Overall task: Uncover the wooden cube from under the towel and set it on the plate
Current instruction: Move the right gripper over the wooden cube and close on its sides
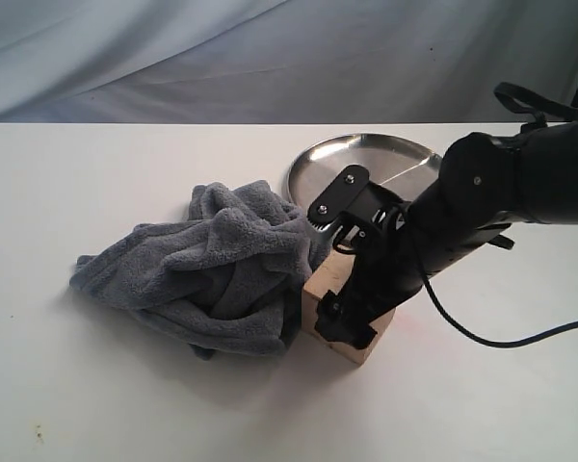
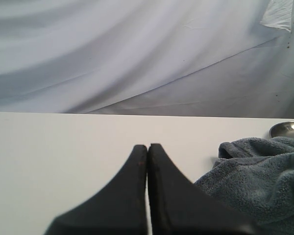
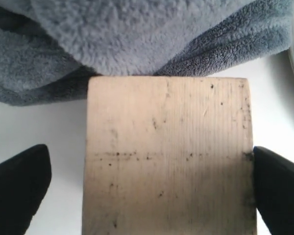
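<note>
The wooden cube [image 1: 326, 284] [image 3: 169, 156] stands uncovered on the white table, its far side against the bunched grey-blue towel [image 1: 222, 269] [image 3: 137, 34]. My right gripper [image 1: 352, 327] [image 3: 152, 191] is open and straddles the cube. One finger [image 3: 279, 186] lies against the cube's side, while the other [image 3: 19, 186] stands apart from it with bare table between. Behind the cube sits the shiny steel plate [image 1: 366, 159], with nothing on it. My left gripper [image 2: 148, 147] is shut and holds nothing, well above the table beside the towel [image 2: 255, 181]; it does not show in the exterior view.
A pale cloth backdrop [image 1: 270, 58] hangs behind the table's far edge. A black cable [image 1: 482, 337] trails from the right arm across the table at the right. The plate's rim [image 2: 288, 128] peeks over the towel in the left wrist view.
</note>
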### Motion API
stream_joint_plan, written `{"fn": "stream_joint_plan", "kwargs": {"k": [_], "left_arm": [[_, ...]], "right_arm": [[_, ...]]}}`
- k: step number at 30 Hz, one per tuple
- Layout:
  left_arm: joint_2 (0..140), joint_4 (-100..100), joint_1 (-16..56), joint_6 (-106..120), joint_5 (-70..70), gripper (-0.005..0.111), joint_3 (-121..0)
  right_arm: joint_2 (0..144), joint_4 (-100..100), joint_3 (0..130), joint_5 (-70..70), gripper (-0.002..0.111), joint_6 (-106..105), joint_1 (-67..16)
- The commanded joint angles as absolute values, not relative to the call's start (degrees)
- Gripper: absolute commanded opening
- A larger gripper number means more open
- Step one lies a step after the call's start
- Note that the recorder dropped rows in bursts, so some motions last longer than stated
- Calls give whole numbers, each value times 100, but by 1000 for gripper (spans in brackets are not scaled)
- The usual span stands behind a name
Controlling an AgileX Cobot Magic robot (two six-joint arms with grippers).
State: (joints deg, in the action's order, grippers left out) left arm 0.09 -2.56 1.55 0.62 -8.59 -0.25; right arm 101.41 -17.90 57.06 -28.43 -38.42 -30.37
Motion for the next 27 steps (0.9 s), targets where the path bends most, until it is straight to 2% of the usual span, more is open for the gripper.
{"fn": "stream_joint_plan", "kwargs": {"k": [1,21,25,27], "left_arm": [[0,-252,160,58,-835,1,0],[0,-252,160,63,-835,1,0],[0,-252,160,63,-835,1,0],[0,-252,160,63,-835,1,0]], "right_arm": [[10372,-1669,5674,-2870,105,-3840,-3070],[10381,-1882,5674,-2721,105,-3816,-3143],[10208,-1882,5674,-2707,99,-3816,-3143],[10157,-1882,5674,-2698,88,-3816,-3143]]}}
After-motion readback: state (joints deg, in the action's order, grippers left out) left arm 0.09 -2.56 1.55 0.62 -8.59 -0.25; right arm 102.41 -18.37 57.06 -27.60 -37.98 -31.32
